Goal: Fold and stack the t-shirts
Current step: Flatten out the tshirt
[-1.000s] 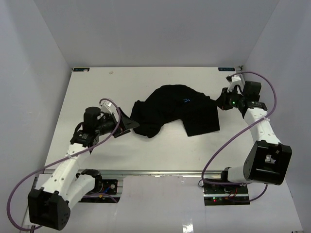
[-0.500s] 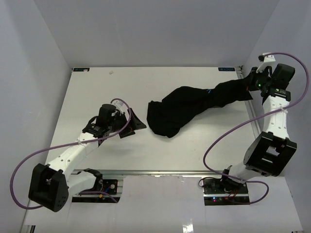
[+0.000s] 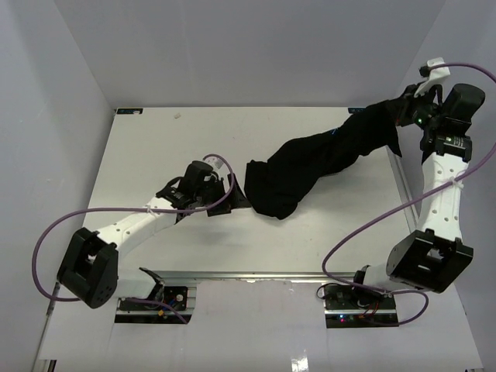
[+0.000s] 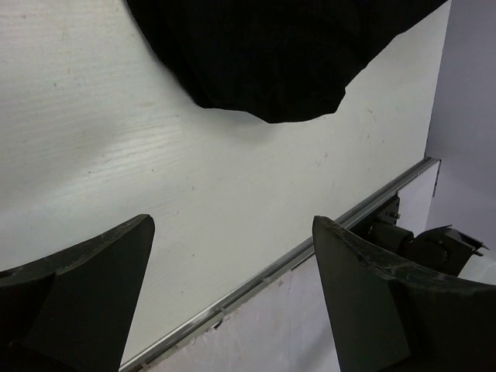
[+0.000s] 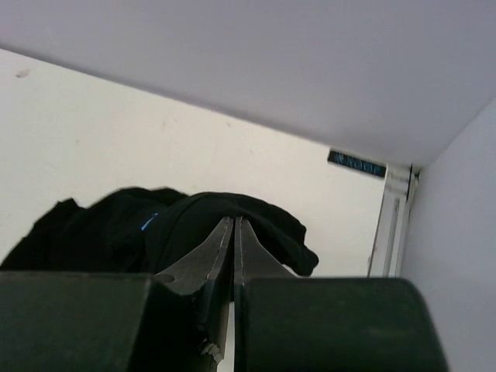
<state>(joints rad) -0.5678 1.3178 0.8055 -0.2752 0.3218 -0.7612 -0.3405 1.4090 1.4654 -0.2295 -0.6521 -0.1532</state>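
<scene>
The black t-shirt [image 3: 318,159] is stretched into a long band from the table's middle up to the far right corner. My right gripper [image 3: 397,113] is shut on its upper end and holds it raised in the air; in the right wrist view the cloth [image 5: 116,232] drapes over the closed tips, with a small blue logo [image 5: 149,222] showing. The shirt's lower end [image 4: 263,62] rests on the white table [image 3: 155,147]. My left gripper [image 3: 239,195] is open and empty, just left of that lower end, low over the table.
The table's metal front edge [image 4: 310,248] runs close below my left gripper. Grey walls close in the table at the back and sides. A small dark label [image 5: 355,164] sits at the far right corner by the right rail.
My right gripper has lifted the shirt's end up and to the far right, pulling the shirt out long. My left gripper has followed the shirt rightward.
</scene>
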